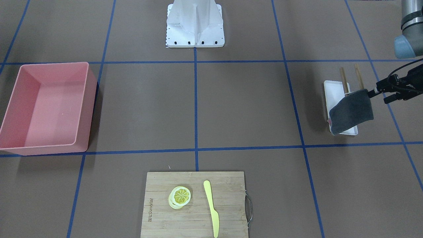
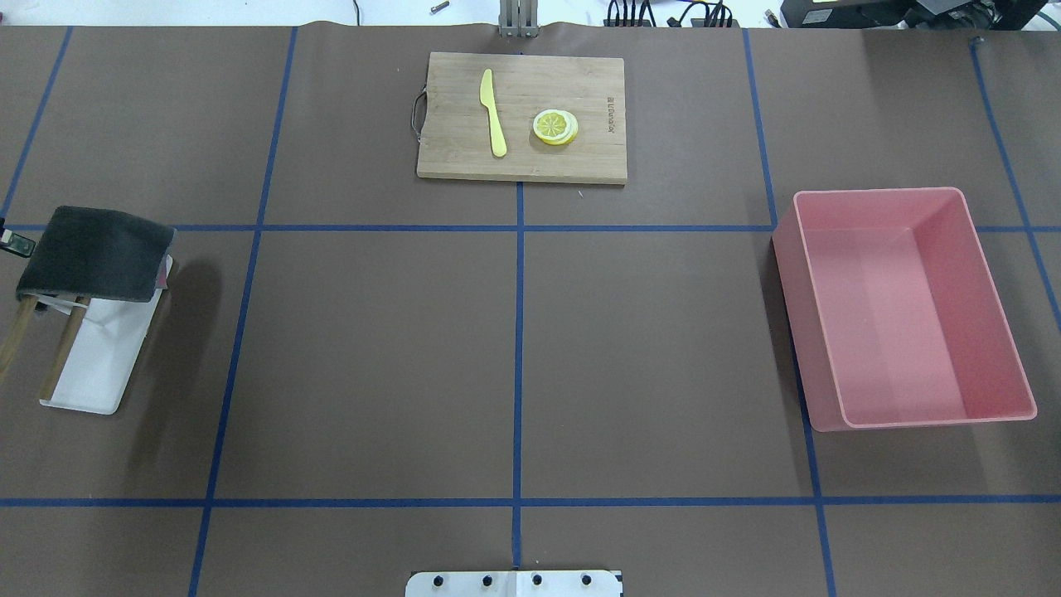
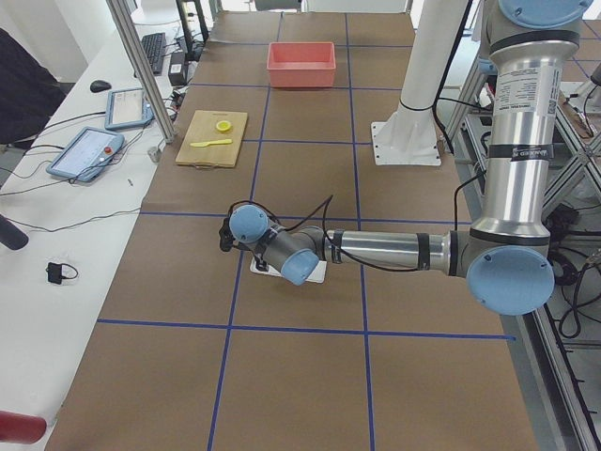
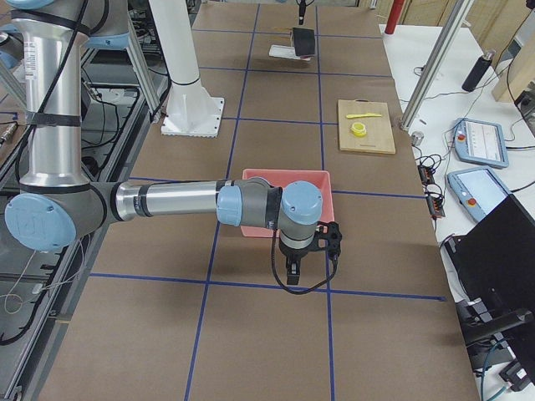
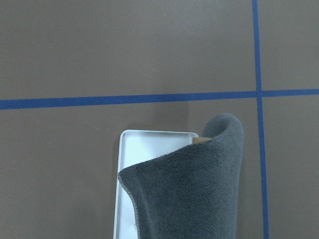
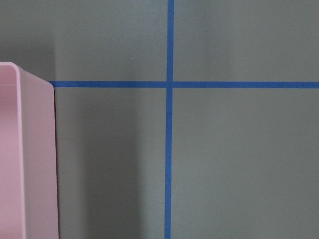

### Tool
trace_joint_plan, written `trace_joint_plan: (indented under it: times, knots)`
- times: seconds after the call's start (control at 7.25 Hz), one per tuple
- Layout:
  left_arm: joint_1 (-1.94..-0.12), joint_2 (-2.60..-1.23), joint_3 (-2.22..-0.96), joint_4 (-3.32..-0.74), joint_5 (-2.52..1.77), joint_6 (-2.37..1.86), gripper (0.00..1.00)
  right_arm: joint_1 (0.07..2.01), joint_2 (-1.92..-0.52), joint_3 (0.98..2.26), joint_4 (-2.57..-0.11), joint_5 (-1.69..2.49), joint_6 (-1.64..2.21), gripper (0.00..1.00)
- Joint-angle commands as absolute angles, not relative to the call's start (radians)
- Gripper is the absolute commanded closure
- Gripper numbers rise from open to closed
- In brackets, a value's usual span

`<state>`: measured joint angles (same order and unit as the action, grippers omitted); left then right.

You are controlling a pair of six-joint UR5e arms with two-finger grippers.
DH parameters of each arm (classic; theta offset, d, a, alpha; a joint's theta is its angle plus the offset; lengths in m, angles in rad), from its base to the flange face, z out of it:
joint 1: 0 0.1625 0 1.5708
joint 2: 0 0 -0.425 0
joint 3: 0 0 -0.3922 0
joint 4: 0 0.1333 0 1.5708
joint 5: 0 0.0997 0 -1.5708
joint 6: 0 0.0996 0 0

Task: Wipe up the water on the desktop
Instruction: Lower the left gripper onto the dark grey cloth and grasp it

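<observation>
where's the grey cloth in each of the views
Exterior front-facing: right side, grey cloth over the white tray.
Overhead exterior: far left, tray just below it.
Exterior left: cannot make it out; the left arm covers the spot above the tray.
Exterior right: far top centre.
Left wrist-mounted: bottom centre.
Right wrist-mounted: not in it.
Shared landmark: the white tray.

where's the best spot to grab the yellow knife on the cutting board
Probably the narrow handle, the end nearer the robot. The knife lies flat on the cutting board, so come straight down from above and close across its thin width. The lemon slices beside it sit apart, leaving room.
</observation>
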<state>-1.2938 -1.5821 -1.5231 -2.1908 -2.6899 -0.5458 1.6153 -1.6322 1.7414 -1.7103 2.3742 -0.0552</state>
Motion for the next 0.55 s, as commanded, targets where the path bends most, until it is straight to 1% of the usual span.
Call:
trace_joint_plan:
  times: [0.0,0.28,0.41]
  knots:
    - [-1.293,-1.577,-1.517,-2.206,-2.711,-0.548,0.24,1.615,-1.631,1.741,-1.71,2.375,-0.055,0.0]
    - [-1.292,-1.577,-1.519,-2.206,-2.712,-0.548,0.27,1.614,-1.631,1.741,-1.71,2.375,-0.055,0.0]
    - [-1.29,-1.577,-1.519,-2.206,-2.712,-0.548,0.33,1.614,-1.632,1.741,-1.71,2.375,-0.055,0.0]
